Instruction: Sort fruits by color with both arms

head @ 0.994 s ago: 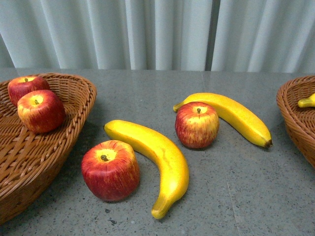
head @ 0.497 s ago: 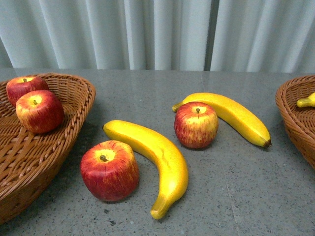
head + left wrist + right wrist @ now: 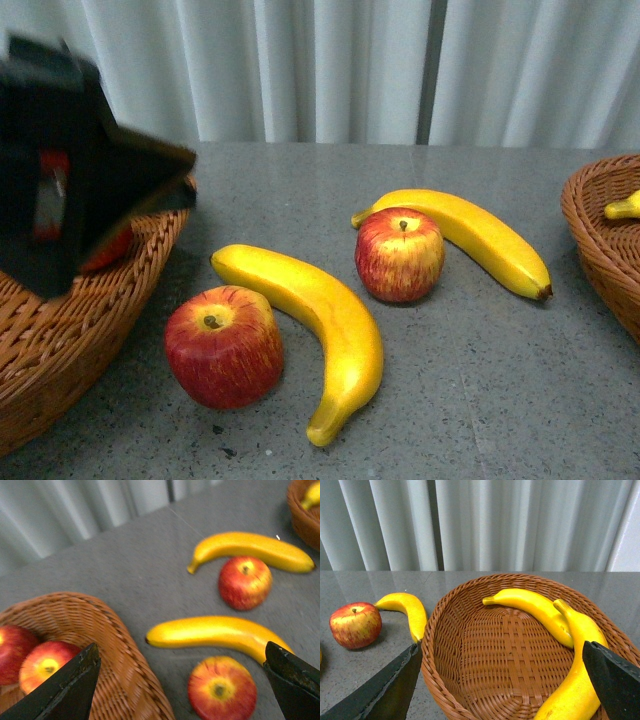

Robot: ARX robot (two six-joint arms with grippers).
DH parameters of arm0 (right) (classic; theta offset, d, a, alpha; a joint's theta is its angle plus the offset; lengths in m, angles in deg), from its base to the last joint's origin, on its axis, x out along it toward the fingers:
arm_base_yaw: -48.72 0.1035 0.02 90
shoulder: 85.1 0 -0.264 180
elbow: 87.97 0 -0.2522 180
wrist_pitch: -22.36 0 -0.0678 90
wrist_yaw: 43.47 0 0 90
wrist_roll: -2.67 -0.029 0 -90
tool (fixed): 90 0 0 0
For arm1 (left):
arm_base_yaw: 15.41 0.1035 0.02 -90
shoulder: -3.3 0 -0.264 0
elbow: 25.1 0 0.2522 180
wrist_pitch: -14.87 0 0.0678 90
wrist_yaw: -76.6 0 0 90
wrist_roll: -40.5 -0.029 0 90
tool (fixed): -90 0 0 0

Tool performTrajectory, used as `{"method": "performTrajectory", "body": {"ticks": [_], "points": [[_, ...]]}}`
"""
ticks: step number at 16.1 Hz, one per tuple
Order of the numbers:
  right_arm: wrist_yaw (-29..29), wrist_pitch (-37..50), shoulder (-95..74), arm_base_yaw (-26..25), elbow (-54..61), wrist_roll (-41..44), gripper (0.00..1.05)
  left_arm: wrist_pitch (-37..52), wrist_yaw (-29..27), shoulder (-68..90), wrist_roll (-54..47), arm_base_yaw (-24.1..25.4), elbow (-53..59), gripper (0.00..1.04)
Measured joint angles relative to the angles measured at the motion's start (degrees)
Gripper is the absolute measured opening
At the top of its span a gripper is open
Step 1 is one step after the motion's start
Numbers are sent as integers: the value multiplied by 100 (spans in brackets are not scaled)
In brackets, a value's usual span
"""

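Note:
Two red apples (image 3: 224, 346) (image 3: 400, 254) and two yellow bananas (image 3: 315, 320) (image 3: 470, 235) lie on the grey table. My left arm (image 3: 70, 170) hangs blurred over the left basket (image 3: 60, 340) and hides its apples in the front view. My left gripper (image 3: 182, 690) is open and empty above the basket's near rim and the nearer apple (image 3: 221, 690). Two apples (image 3: 47, 665) (image 3: 12, 647) lie in that basket. My right gripper (image 3: 502, 690) is open and empty over the right basket (image 3: 510, 650), which holds two bananas (image 3: 535, 607) (image 3: 575, 670).
The right basket (image 3: 600, 230) stands at the table's right edge with a banana tip (image 3: 622, 208) showing. A pale curtain (image 3: 330, 70) hangs behind the table. Bare grey tabletop (image 3: 500, 380) lies between the loose fruit and the right basket.
My left arm has come into the front view over the left basket and now covers the two apples there. The fruit on the table has not moved.

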Motion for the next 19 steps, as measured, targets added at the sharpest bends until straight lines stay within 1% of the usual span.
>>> {"method": "performTrajectory", "body": {"ticks": [1, 2, 3, 5, 6, 7, 8, 13, 17, 19], "points": [[-2, 0, -2, 0, 0, 0, 98, -190, 133, 179, -289, -37, 15, 98], [-2, -2, -2, 0, 0, 0, 98, -337, 127, 313, -529, -55, 42, 98], [-2, -2, -2, 0, 0, 0, 98, -422, 125, 378, -691, -68, 85, 98], [-2, -2, -2, 0, 0, 0, 98, -485, 293, 393, -970, -76, 164, 98], [-2, 0, -2, 0, 0, 0, 98, -411, -15, 269, -981, -361, 275, 98], [0, -7, -2, 0, 0, 0, 98, -380, 50, 243, -1102, -691, 372, 98], [0, 7, -2, 0, 0, 0, 98, -293, 118, 382, -1290, -787, 389, 98], [0, 0, -2, 0, 0, 0, 98, 114, 160, 1069, -1620, -234, 308, 98], [-2, -2, -2, 0, 0, 0, 98, 542, 752, 1703, -1707, 101, 13, 98], [0, 0, -2, 0, 0, 0, 98, 745, 1084, 2120, -1753, 164, -197, 98]]}}
